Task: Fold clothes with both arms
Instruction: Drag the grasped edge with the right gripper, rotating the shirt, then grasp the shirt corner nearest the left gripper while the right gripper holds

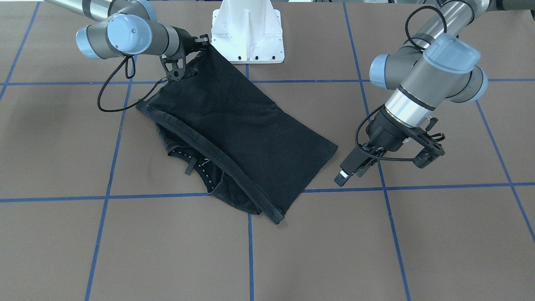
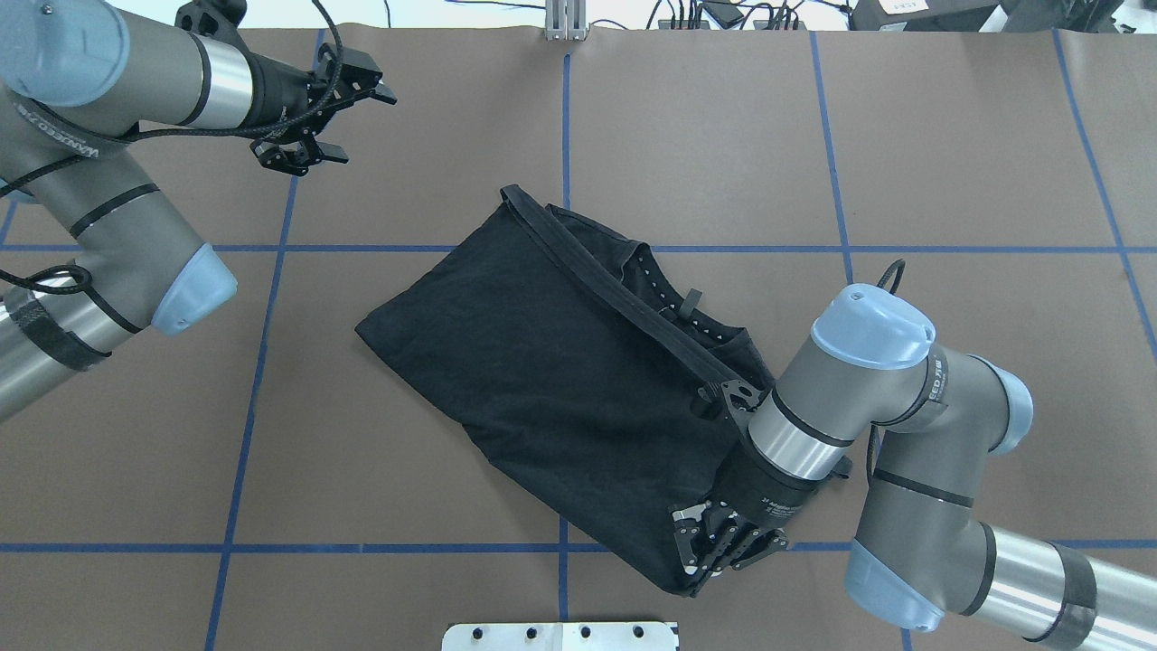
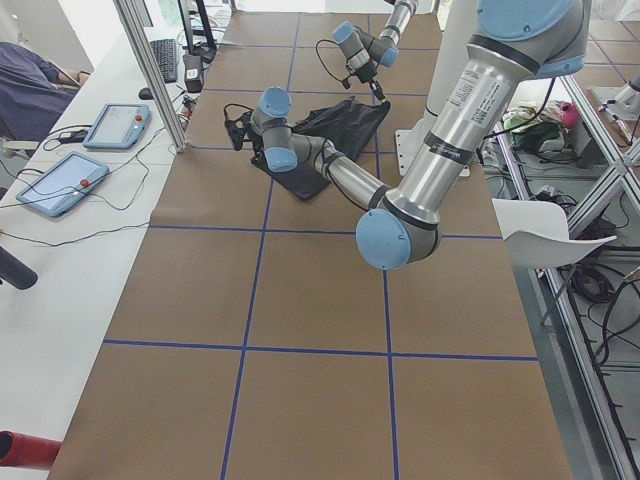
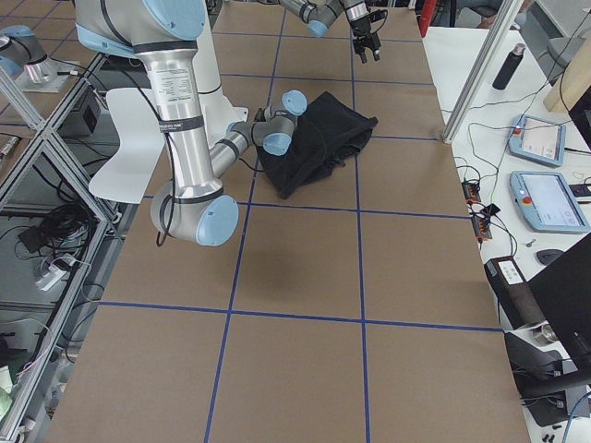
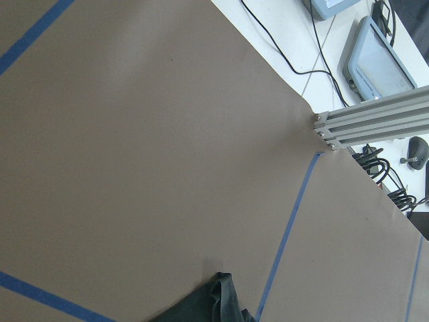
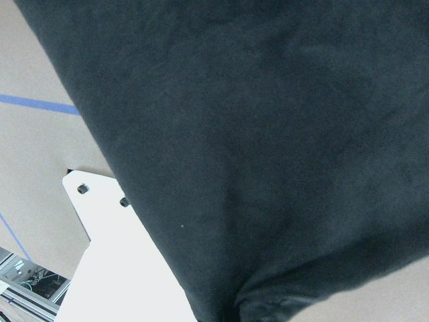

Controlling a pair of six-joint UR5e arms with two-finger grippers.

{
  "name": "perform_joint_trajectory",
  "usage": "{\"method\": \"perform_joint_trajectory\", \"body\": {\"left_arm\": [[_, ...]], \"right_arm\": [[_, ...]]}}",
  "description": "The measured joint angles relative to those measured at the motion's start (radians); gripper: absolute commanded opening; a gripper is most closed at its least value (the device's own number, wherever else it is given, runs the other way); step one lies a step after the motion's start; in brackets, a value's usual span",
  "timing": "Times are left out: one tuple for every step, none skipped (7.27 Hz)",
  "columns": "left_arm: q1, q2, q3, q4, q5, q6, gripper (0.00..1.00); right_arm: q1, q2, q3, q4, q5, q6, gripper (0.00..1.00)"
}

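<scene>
front-facing view: the black t-shirt point(image 1: 250, 125) lay slantwise mid-table point(image 1: 418, 251), doubled over, collar point(image 1: 188, 161) peeking out underneath. the right gripper point(image 1: 203, 42) was pinched on one corner, raised beside the white pedestal point(image 1: 246, 29). the left gripper point(image 1: 386, 166) hung wide and empty, just off the shirt's opposite corner.

overhead view: the same holds. the right gripper point(image 2: 714, 553) was closed on the near edge of the t-shirt point(image 2: 560, 362); the left gripper point(image 2: 354, 125) was spread open, well apart from the cloth.

side views: the t-shirt point(image 3: 340, 125) point(image 4: 319, 138) was a dark heap near the robot; nothing finer could be told.

left wrist view: mostly bare table point(image 5: 147, 168), with a tip of cloth point(image 5: 214, 302) at the bottom.

right wrist view: hanging cloth point(image 6: 268, 134) filled the frame, above the pedestal point(image 6: 114, 255).

with one corner held and the other side unpinned, a pull would likely drag the whole shirt rather than fold it. the layers could bunch, or the thin pinch could slip.
</scene>
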Motion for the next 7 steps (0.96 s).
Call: {"method": "perform_joint_trajectory", "body": {"left_arm": [[0.004, 0.011, -0.008, -0.002, 0.002, 0.002, 1.0], [0.013, 0.026, -0.022, -0.004, 0.003, 0.004, 1.0], [0.035, 0.047, -0.043, -0.003, 0.002, 0.007, 1.0], [0.063, 0.077, -0.07, -0.002, 0.003, 0.011, 1.0], [0.086, 0.116, -0.094, -0.002, 0.007, 0.012, 1.0], [0.105, 0.155, -0.107, -0.002, 0.022, 0.013, 0.99], [0.133, 0.183, -0.106, -0.001, 0.059, 0.013, 0.99]], "right_arm": [[0.009, 0.007, 0.008, 0.002, 0.005, 0.024, 1.0], [0.047, 0.009, 0.017, 0.003, 0.007, 0.043, 1.0], [0.105, 0.01, 0.02, 0.003, 0.008, 0.049, 1.0], [0.169, 0.012, 0.02, 0.003, 0.006, 0.046, 1.0], [0.228, 0.016, 0.019, 0.002, -0.01, 0.044, 1.0], [0.268, 0.021, 0.019, 0.002, -0.05, 0.045, 1.0], [0.293, 0.029, 0.019, 0.002, -0.094, 0.046, 1.0]]}}
